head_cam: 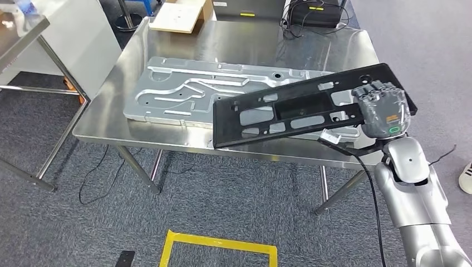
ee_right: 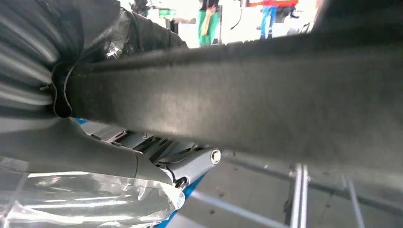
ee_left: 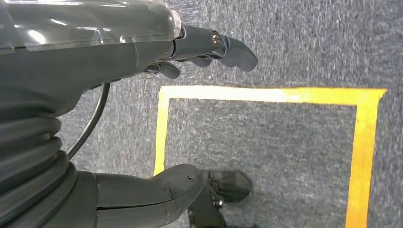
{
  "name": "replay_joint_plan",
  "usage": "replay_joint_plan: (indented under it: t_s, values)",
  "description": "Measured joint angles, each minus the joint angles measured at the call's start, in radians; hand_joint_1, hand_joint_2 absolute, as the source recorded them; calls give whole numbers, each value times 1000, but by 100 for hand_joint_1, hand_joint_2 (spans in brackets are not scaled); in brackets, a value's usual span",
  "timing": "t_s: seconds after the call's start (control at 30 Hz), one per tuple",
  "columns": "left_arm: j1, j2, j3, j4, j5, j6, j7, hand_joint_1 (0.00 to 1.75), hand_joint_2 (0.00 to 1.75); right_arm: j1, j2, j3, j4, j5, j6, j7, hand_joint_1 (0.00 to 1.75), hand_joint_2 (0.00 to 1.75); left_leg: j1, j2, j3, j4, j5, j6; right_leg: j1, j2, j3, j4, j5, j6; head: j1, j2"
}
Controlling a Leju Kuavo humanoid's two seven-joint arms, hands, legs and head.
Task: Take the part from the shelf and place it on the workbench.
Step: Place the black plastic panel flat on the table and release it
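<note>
— So, what is the right hand (head_cam: 384, 114) holding?

— A flat black panel (head_cam: 300, 111), long, matte, with several cut-out slots. The fingers wrap over its right end. The panel slants across the steel table (head_cam: 234, 47); its left corner looks to touch the table near the front edge, though I can't be sure. From the right wrist camera its rough dark edge (ee_right: 247, 99) crosses the picture, with the fingers (ee_right: 190, 166) under it.

— What lies beneath it?

— One grey metal plate (head_cam: 183, 92), dull, with grooves and raised ridges milled in. The black panel overlaps its right part.

— And the table itself?

— Shiny brushed steel on thin legs. At its far edge sit one cardboard box (head_cam: 181, 16), one dark case (head_cam: 320, 11) and some black cables (head_cam: 292, 28). A second steel table (head_cam: 22, 28) stands to the left.

— The left hand (ee_left: 119, 109)?

— It hangs over grey carpet (ee_left: 285, 47), fingers apart, holding nothing. Yellow tape (ee_left: 266, 95) marks a square on the floor.

— Anything near the right arm?

— A white shoe (head_cam: 466, 178) at the picture's edge.
</note>
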Motion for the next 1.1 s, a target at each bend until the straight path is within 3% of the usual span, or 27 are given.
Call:
replay_joint_plan:
  t_s: [0.07, 0.17, 0.2, 0.23, 0.3, 0.37, 0.4, 0.5, 0.57, 0.67, 0.7, 0.73, 0.77, 0.83, 0.87, 0.93, 1.03, 1.1]
  values:
    - [-3, 0, 0, 0, 0, -1, 0, 0, 175, -7, 5, 13, 8, 7, 0, 2, 175, 175, 0, 2, -25, 55, -30, -9, -3, -2, 11, -7, -4, -13, 0, 0]
    - [-4, -1, 0, 0, 0, -1, 0, 0, 175, -20, 14, 29, 20, 8, 0, 4, 175, 175, 2, 3, -136, 250, -98, -13, 3, -5, 24, -7, -16, -28, 0, 0]
    - [-3, -1, 0, 0, 0, -1, 0, 0, 175, -22, 16, 33, 24, 8, 0, 4, 175, 175, 2, 3, -165, 288, -98, -13, 6, -5, 29, -6, -21, -30, 0, 0]
    - [-3, -1, 0, 0, 1, -1, 0, 0, 175, -23, 18, 36, 28, 8, 0, 5, 175, 175, 2, 3, -176, 288, -77, -12, 8, -4, 36, -5, -27, -31, 0, 0]
    - [-3, -1, 0, 0, 2, 0, 0, 0, 175, -29, 18, 39, 34, 6, -1, 7, 175, 175, 1, 3, -145, 183, 10, -4, 11, -3, 53, -2, -41, -30, 0, 0]
    - [-4, 0, 0, 0, 4, 0, 0, 0, 175, -41, 18, 40, 37, 2, -3, 11, 175, 175, -3, 3, -94, 64, 64, 6, 15, -2, 65, 2, -54, -25, 0, 0]
    - [-4, 0, 0, 0, 6, 0, 0, 0, 175, -46, 18, 40, 37, -2, -4, 13, 175, 175, -5, 4, -79, 33, 71, 9, 16, -1, 68, 2, -58, -21, 0, 0]
    - [-1, 0, 0, 0, 9, 1, -1, 0, 175, -54, 9, 40, 35, -21, -6, 22, 175, 175, -5, 4, -67, 12, 63, 19, 15, -1, 69, 1, -65, -6, 0, 0]
    - [2, 0, 0, 0, 10, 1, -1, 0, 175, -57, -9, 39, 29, -37, -6, 23, 175, 175, 0, 3, -59, 2, 63, 29, 11, -1, 55, 36, -87, 6, 0, 0]
    - [4, 1, 1, 0, 12, 1, -2, 0, 175, -60, -34, 32, 25, -55, -6, 23, 175, 175, 1, 3, -50, -1, 56, 39, 3, -1, -45, 210, -153, 20, 0, 0]
    - [5, 1, 1, 0, 13, 1, -2, 0, 175, -57, -38, 30, 25, -58, -6, 23, 175, 175, 2, 3, -46, -1, 52, 40, -2, -1, -79, 259, -159, 25, 0, 0]
    - [7, 1, 1, 0, 13, 0, -2, 0, 175, -55, -41, 29, 25, -59, -6, 23, 175, 175, 3, 3, -41, 1, 46, 38, -6, -2, -99, 274, -145, 29, 0, 0]
    - [8, 0, 1, 0, 14, 0, -2, 0, 175, -53, -44, 29, 24, -60, -6, 22, 175, 175, 4, 3, -34, 2, 40, 36, -11, -2, -99, 252, -113, 32, 0, 0]
    - [9, -1, 1, 0, 14, -1, -3, 0, 175, -51, -50, 27, 22, -62, -7, 22, 175, 175, 7, 3, -19, 6, 25, 28, -18, -4, -57, 133, -28, 37, 0, 0]
    - [9, -1, 1, 0, 15, -2, -4, 0, 175, -51, -52, 25, 20, -63, -7, 23, 175, 175, 6, 3, -14, 9, 17, 22, -18, -5, -34, 75, -4, 37, 0, 0]
    - [8, -1, 1, 0, 18, -2, -7, 0, 175, -46, -57, 21, 15, -67, -9, 25, 175, 175, 4, 2, -11, 10, 9, 9, -13, -4, -14, 25, 2, 29, 0, 0]
    - [10, 0, 1, 0, 23, -2, -12, 0, 175, -28, -64, 13, 2, -69, -16, 27, 175, 175, 4, 4, -7, 10, -2, -9, -11, 0, -9, 19, -8, 9, 0, 0]
    - [10, 1, 1, 0, 26, -2, -14, 0, 175, -9, -67, 4, -11, -70, -25, 27, 175, 175, 6, 5, -32, 68, -34, -16, -13, 0, 1, 14, -13, -6, -1, 0]
